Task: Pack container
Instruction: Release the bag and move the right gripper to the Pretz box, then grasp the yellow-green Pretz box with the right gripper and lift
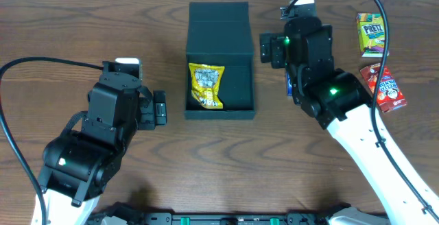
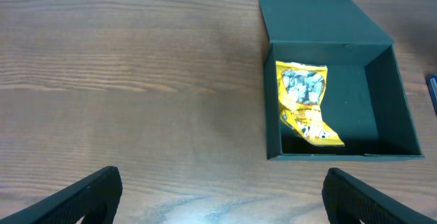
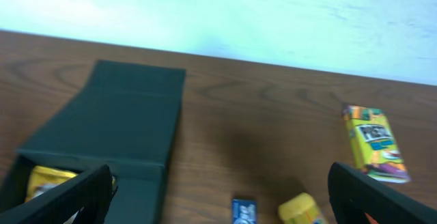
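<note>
Open container (image 1: 236, 88), long axis near-to-far, flap lid (image 1: 218, 20) at far end

Wood table (image 1: 82, 26) bears container (image 1: 219, 22), green carton (image 1: 371, 34), red carton (image 1: 385, 88).

A green-and-yellow carton (image 1: 371, 34) lies on the brown wooden surface (image 1: 82, 26), a red carton (image 1: 385, 88) near it. A small blue packet (image 3: 244, 211) lies apart.

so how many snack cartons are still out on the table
2, both at far right: a green carton, and a red carton nearer the robot. The right arm may hide others.
</note>
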{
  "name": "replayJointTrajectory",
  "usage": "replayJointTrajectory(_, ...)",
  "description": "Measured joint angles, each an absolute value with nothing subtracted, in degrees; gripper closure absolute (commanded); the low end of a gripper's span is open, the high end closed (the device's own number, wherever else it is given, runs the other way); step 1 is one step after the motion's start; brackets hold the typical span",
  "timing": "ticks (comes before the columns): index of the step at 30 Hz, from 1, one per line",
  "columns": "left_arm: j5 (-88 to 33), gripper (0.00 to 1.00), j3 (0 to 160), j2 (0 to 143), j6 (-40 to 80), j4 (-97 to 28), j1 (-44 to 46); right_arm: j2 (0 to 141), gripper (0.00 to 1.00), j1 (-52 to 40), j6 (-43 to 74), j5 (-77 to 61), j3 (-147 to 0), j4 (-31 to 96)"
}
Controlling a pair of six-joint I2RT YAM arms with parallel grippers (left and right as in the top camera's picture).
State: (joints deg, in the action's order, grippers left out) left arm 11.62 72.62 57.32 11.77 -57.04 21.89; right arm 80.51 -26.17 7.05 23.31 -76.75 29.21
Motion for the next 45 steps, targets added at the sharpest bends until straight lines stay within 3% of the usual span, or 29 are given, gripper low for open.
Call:
replayJointTrajectory(5, 11.62, 0.05, 72.62, 57.32, 11.77, -57.04, 21.89, 80.73, 0.01, -22.65, 1.93, 23.77, -76.75, 29.15)
replayJointTrajectory(18, 11.62, 0.05, 72.62, 57.32, 11.77, -57.01, 21.89, 93.1, 0.01, -0.78, -0.89, 19.22, -76.75, 16.8)
replayJointTrajectory(30, 11.62, 0.05, 72.62, 57.32, 11.77, -57.04, 21.89, 109.14, 0.01, 9.82, -0.99, 17.58, -76.75, -0.67)
replayJointTrajectory(45, 11.62, 0.05, 72.62, 57.32, 11.77, -57.04, 21.89, 119.72, 0.01, 18.26, 0.8, 9.87, -76.75, -4.62)
